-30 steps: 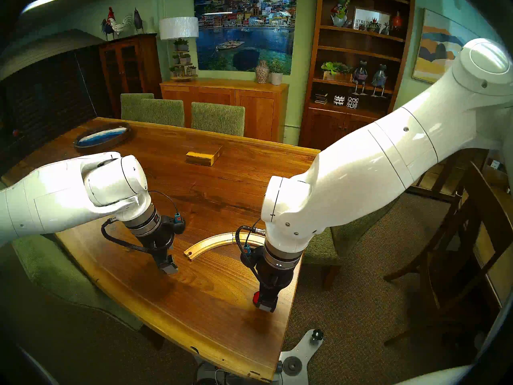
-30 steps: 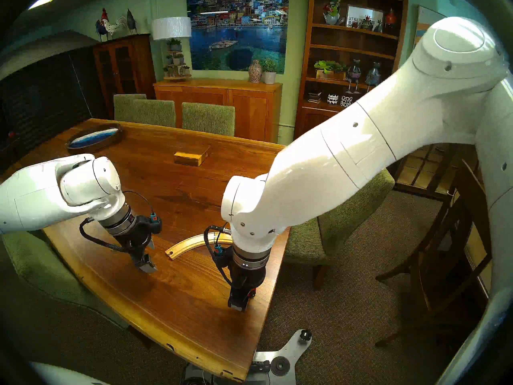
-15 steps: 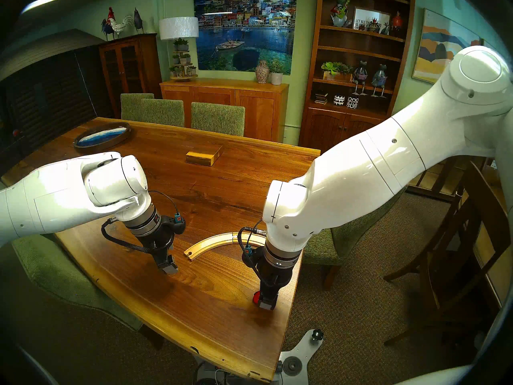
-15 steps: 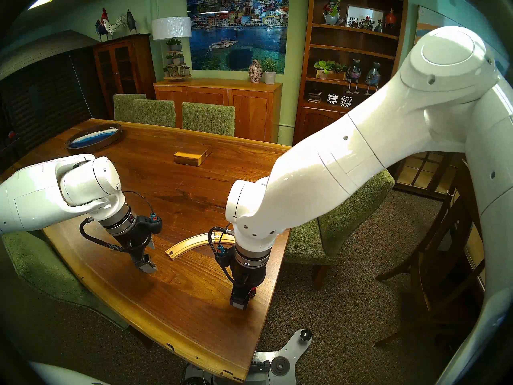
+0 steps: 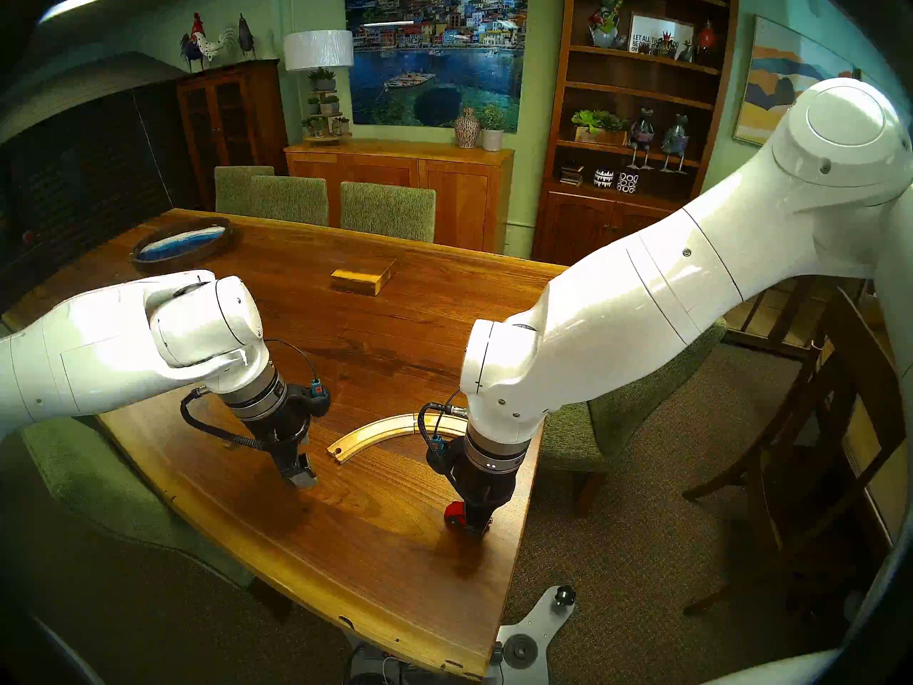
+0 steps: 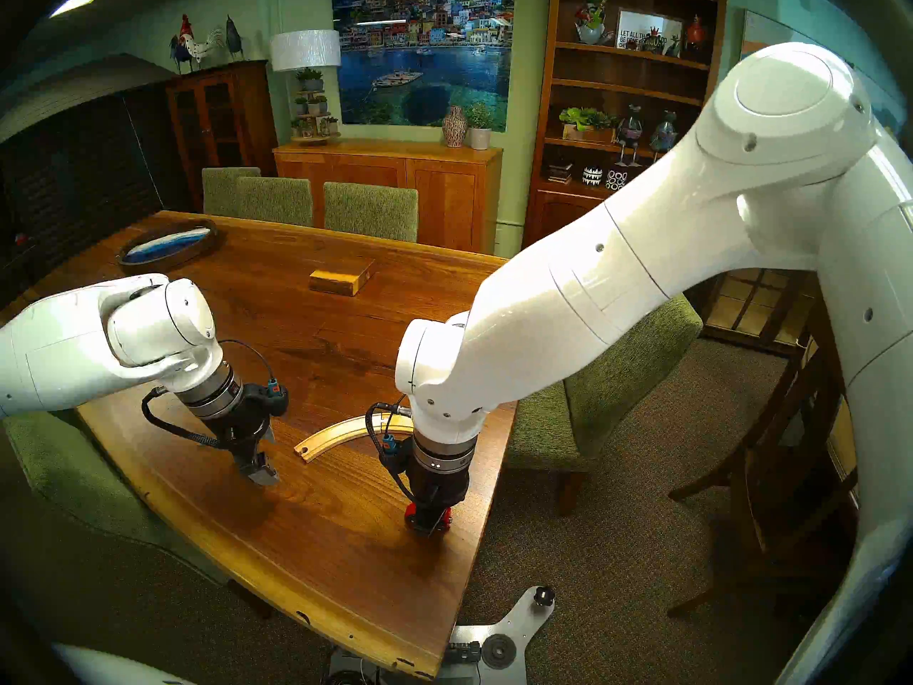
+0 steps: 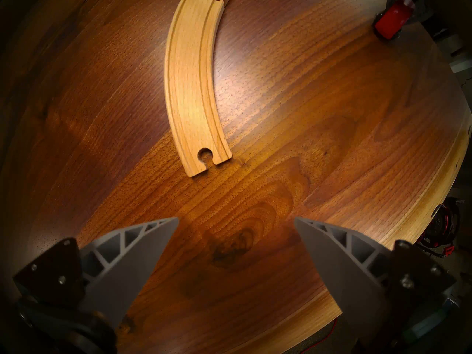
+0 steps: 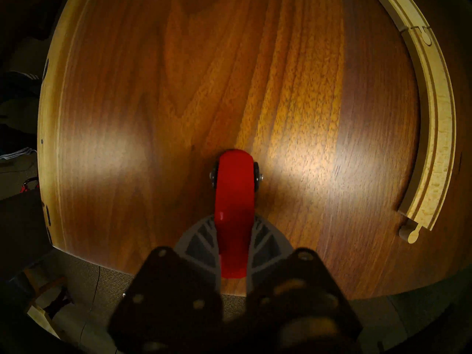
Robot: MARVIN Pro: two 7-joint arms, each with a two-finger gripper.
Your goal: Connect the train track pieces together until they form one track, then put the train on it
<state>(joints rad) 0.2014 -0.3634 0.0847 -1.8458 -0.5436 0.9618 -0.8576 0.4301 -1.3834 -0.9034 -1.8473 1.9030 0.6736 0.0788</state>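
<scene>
The broad brown wooden desk (image 5: 375, 333) is carrying everything, with a yellowish rectangular wooden block (image 5: 362, 279) lying towards its far edge, well apart from the work. Near the desk's right edge, the pale wooden curved track (image 5: 380, 433) is lying as one arc, its two grooved sections already mated at a visible peg-and-hole seam (image 8: 422, 35); the joining step is looking finished. What is remaining, judging from this, is the second half: getting the train onto the grooves.

The right claw (image 8: 233, 246) is pinching the small glossy red toy train (image 8: 233, 190) by its sides, close to the desk's near right corner and well clear of the track. Whether the wheels are touching the desk cannot be told. The left claw (image 7: 236, 224) is hanging spread wide and empty over bare wood, just beside the track's holed end (image 7: 205, 155).
</scene>
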